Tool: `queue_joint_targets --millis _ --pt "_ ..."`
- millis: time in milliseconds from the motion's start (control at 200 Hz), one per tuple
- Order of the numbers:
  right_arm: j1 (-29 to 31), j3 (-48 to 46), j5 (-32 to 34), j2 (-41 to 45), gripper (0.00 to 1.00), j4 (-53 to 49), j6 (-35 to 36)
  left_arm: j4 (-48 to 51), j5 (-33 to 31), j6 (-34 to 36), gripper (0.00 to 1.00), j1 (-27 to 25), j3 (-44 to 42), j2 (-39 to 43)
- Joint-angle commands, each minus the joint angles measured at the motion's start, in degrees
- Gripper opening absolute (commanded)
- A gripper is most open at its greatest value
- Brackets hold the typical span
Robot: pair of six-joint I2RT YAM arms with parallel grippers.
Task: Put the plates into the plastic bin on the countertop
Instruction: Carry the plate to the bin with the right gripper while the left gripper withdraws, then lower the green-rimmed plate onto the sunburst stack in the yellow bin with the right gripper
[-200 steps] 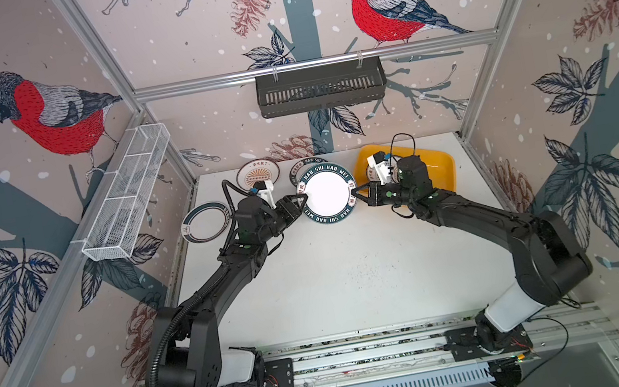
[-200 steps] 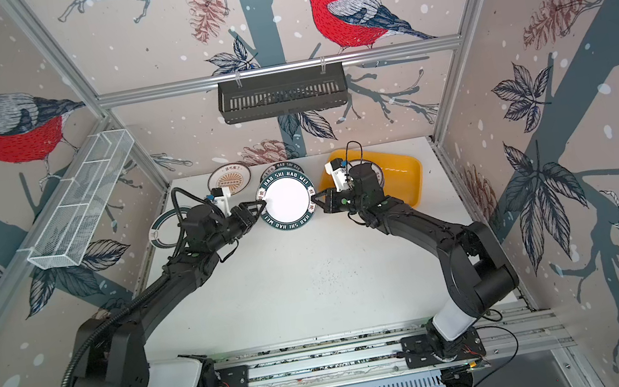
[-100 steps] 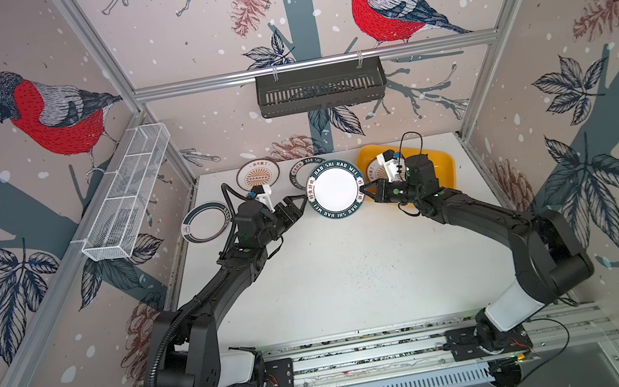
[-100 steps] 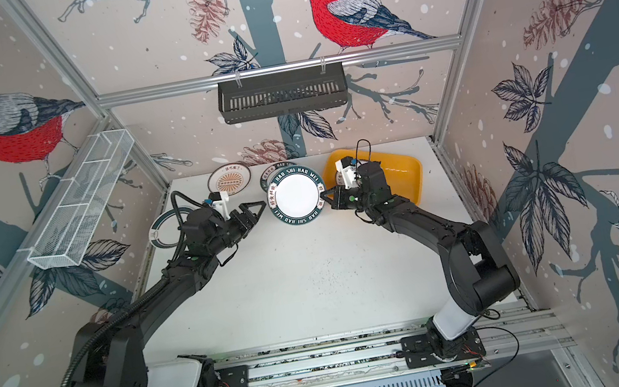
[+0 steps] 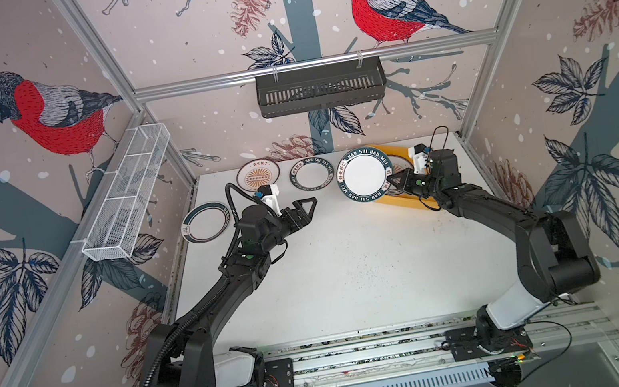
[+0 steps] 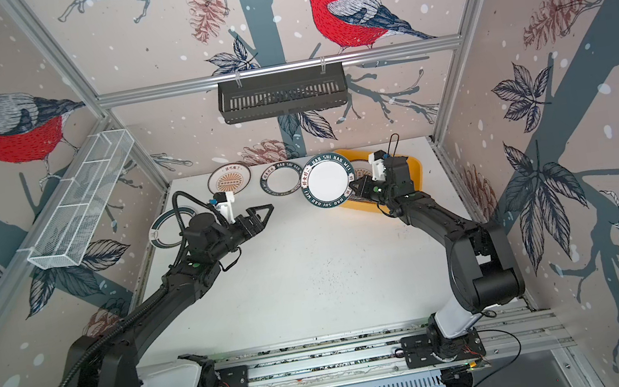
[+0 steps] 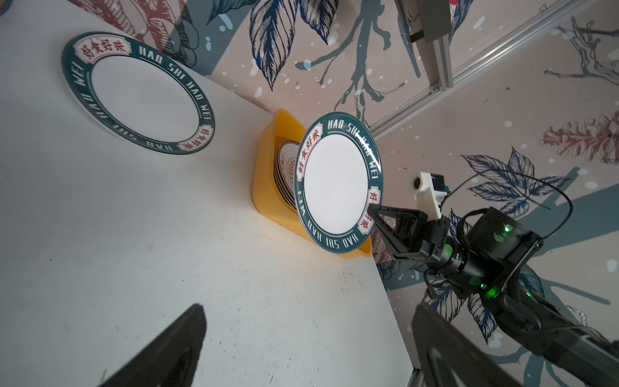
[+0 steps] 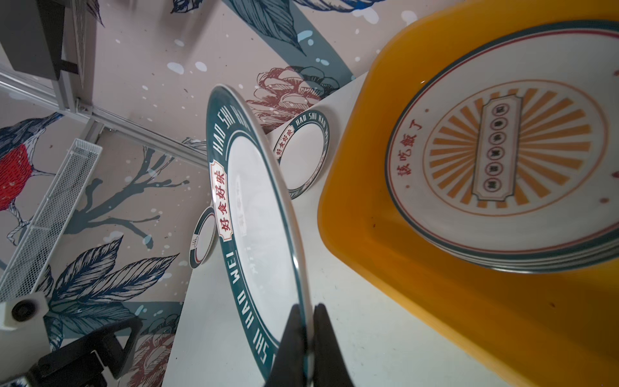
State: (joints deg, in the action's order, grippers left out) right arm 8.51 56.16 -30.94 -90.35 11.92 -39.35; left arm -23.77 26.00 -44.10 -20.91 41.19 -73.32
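- The right gripper (image 5: 392, 181) is clenched on the rim of the held plate (image 5: 364, 175), a white plate with a dark lettered border. In the right wrist view its fingers (image 8: 323, 335) pinch the rim edge-on with barely a gap.
- The held plate is lifted off the countertop (image 5: 354, 271) and steeply tilted, at the 9 o'clock end of the plastic bin (image 5: 401, 199).
- The yellow bin sits at the countertop's 1 o'clock corner and holds a stack of plates (image 8: 502, 150) with a sunburst design on top.
- The left gripper (image 5: 311, 201) is released, jaws spread wide, holding nothing. It hovers near 11 o'clock on the countertop, at 9 o'clock from the held plate and apart from it.
- Three plates lie flat on the countertop: a sunburst plate (image 5: 258, 175) at 11 o'clock, a lettered plate (image 5: 312, 174) at 12 and a ringed plate (image 5: 206, 222) at 10.
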Motion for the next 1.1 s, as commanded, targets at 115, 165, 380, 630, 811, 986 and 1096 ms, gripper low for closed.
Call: queue_joint_targets --millis 115,165,380,630,811,986,1096 --pt "-4.09 2.43 1.76 -2.55 0.05 0.11 -2.47 -4.78 3.37 6.07 0.96 -4.32 2.24 -0.99" --pt "-4.84 2.76 1.60 -3.17 0.04 0.33 -2.82 -4.80 3.66 6.65 0.96 -5.12 2.75 -1.37" --pt "-7.51 3.16 2.20 -5.16 0.04 0.95 -4.04 -7.97 5.77 6.62 0.96 -7.81 3.87 -3.04" --pt "-9.39 3.16 1.75 -6.57 0.03 1.56 -5.17 -10.07 6.57 6.96 0.96 -9.81 4.17 -3.85" --pt "-10.18 3.82 1.54 -8.10 0.03 1.78 -5.86 -9.75 5.76 7.39 0.96 -10.33 4.33 -3.84" --pt "-10.53 4.96 1.99 -10.08 0.03 1.78 -6.51 -9.80 5.22 7.36 0.96 -10.32 4.16 -3.78" --pt "-10.79 5.83 2.01 -11.75 0.03 1.96 -6.98 -9.49 4.52 7.66 0.96 -10.38 3.95 -3.60"
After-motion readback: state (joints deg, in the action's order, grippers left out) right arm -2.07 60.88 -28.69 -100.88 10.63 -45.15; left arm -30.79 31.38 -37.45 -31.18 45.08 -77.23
